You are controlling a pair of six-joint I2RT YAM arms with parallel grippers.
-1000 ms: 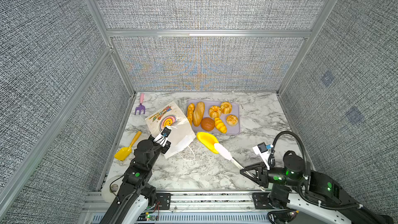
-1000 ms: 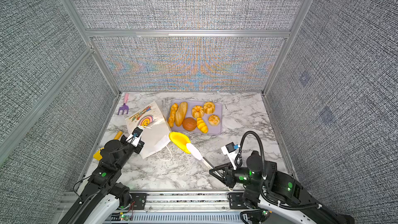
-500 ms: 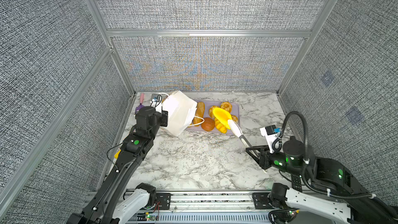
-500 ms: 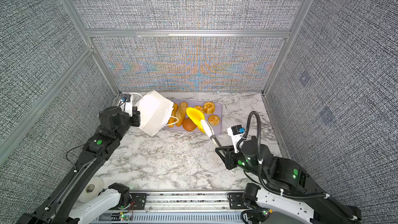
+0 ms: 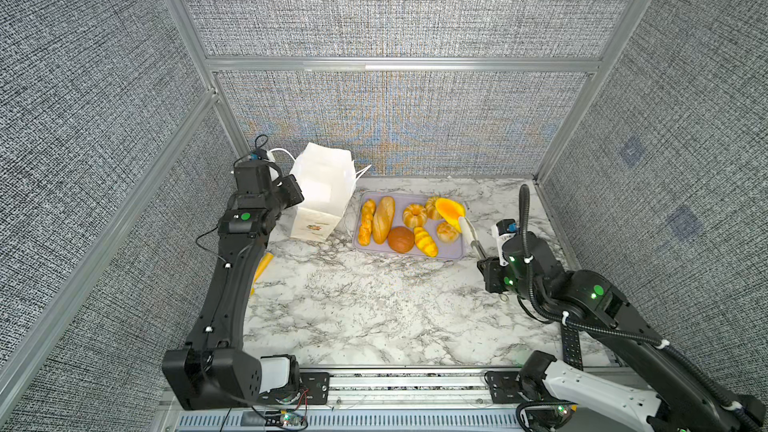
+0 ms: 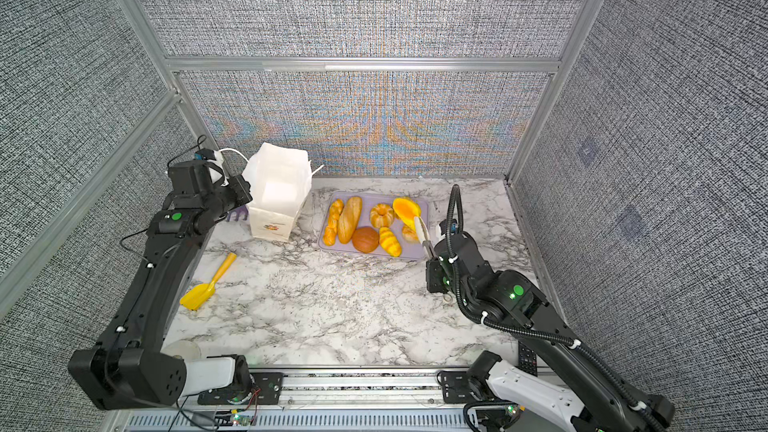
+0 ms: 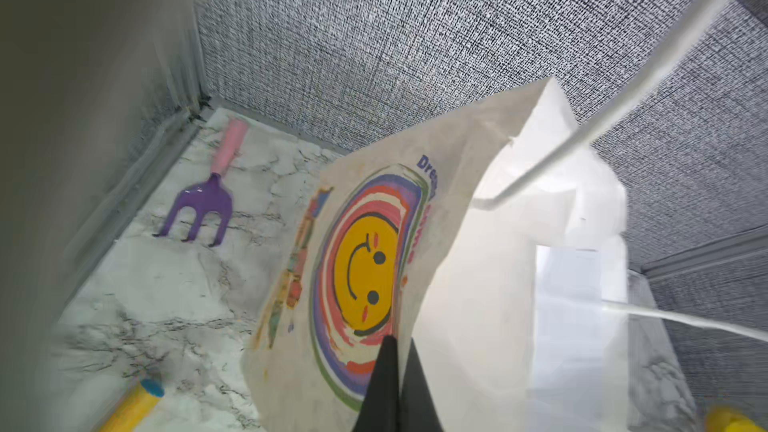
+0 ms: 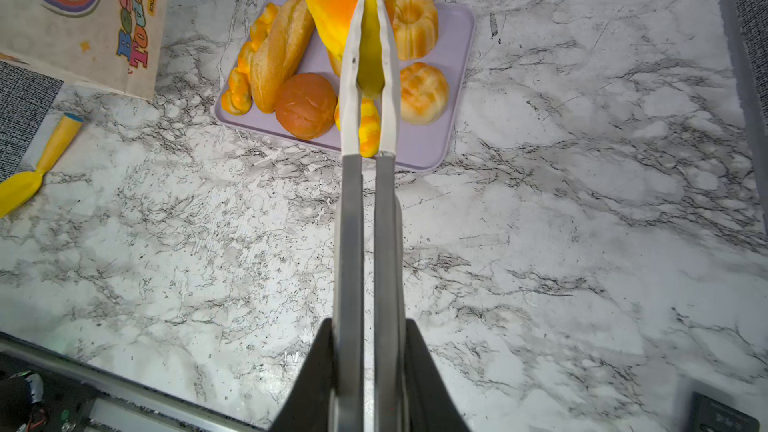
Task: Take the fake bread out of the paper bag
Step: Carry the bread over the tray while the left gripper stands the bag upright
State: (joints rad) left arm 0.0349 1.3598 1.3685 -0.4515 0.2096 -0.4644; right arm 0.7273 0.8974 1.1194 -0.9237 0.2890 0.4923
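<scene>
1. Grey woven wall panels (image 5: 395, 6) close in a white marble tabletop (image 5: 374, 305) on three sides.
2. Left arm (image 5: 232, 284) rises along the left side of both top views. The left gripper (image 7: 398, 347) has its black fingers pressed together on the printed wall of the paper bag, just under the smiley circle.
3. Right arm (image 5: 590, 305) comes in from the lower right. The right gripper (image 8: 368, 326) is clamped on a pair of tongs, its fingers squeezing the two long pale arms.
4. Paper bag (image 5: 322, 193) stands upright left of centre near the back wall, with its mouth open upward and a white cord handle looping toward the left wrist. Whether its base rests on the marble or hangs just off it I cannot tell.
5. Lilac tray (image 5: 451, 249) lies flat just right of the bag, apart from it.
6. Fake bread (image 5: 383, 219) lies on the tray: braided stick, long loaf, two fluted rings, round brown bun, striped roll and a pale roll.
7. Tongs (image 5: 451, 209) end in a yellow-orange scoop head, held over the tray's right end and covering part of one ring.
8. Yellow shovel (image 6: 208, 284) lies on the marble at lower left, beside the left arm.
9. Purple rake (image 7: 203, 201) lies in the back left corner, left of the bag.
</scene>
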